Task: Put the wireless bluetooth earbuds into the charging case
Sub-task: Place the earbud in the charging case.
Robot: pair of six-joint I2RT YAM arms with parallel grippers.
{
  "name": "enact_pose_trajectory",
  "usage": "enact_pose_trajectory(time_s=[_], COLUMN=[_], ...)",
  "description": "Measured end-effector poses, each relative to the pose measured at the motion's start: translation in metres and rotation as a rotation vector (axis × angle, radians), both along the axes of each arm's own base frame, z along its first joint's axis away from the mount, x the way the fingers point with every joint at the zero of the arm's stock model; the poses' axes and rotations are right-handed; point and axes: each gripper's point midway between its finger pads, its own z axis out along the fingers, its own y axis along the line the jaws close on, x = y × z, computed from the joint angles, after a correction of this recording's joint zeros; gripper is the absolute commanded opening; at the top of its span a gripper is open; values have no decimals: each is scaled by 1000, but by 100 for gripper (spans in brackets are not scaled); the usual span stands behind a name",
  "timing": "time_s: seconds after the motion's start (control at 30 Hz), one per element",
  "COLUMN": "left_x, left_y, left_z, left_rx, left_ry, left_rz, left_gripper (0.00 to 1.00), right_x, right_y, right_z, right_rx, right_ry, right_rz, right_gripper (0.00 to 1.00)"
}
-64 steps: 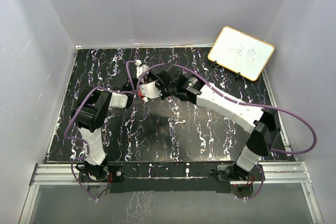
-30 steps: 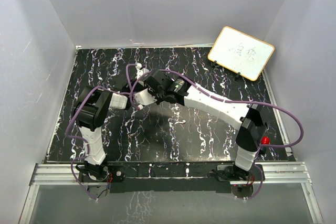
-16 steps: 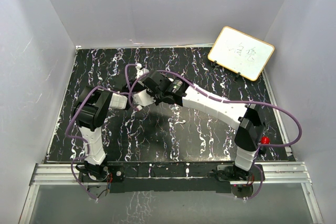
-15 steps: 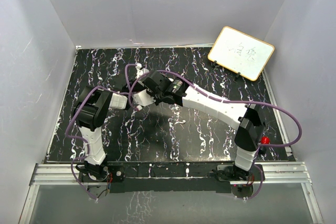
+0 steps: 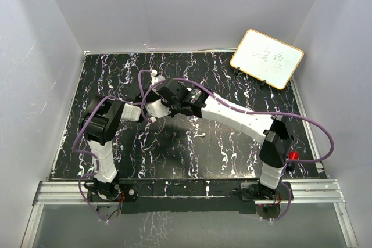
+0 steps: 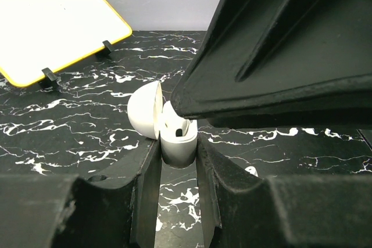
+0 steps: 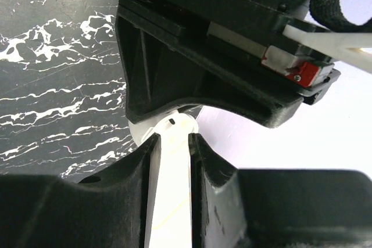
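The charging case (image 6: pixel 178 143) is white here, not red; it stands with its lid (image 6: pixel 144 110) swung open to the left. My left gripper (image 6: pixel 177 161) is shut on the case's base. My right gripper (image 7: pixel 173 139) hangs right over the case, its black body (image 6: pixel 279 50) covering the case's top. Its fingers are slightly apart and opening at the case's mouth. A white earbud (image 6: pixel 251 171) lies on the table right of the case. In the top view both grippers (image 5: pixel 160 104) meet and hide the case.
A yellow-framed whiteboard (image 5: pixel 266 57) leans at the back right and also shows in the left wrist view (image 6: pixel 58 21). The table is black marble with white veins (image 5: pixel 232 79). Grey walls close it on three sides. Purple cables loop over both arms.
Over two seconds my right arm shifted slightly left and down over the left gripper. In the last half second nothing has visibly moved.
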Motion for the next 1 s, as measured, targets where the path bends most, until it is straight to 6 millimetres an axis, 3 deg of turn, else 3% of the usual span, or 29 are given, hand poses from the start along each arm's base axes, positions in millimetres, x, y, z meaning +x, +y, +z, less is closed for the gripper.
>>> enact_pose_trajectory(time_s=[0.47, 0.8, 0.9, 1.0], left_x=[-2, 13, 23, 30], left_y=[1, 5, 10, 15], left_z=[-3, 1, 2, 1], left_rx=[3, -19, -31, -39], left_ry=[12, 18, 19, 28], left_rz=[2, 76, 121, 169], left_gripper=[0, 0, 0, 0], right_x=[1, -13, -12, -14], right_y=[-5, -49, -55, -58], right_z=[9, 71, 73, 56], right_rx=[31, 385, 506, 607], right_ry=[-15, -128, -134, -96], right_rz=[-41, -213, -319, -441], right_gripper=[27, 44, 47, 47])
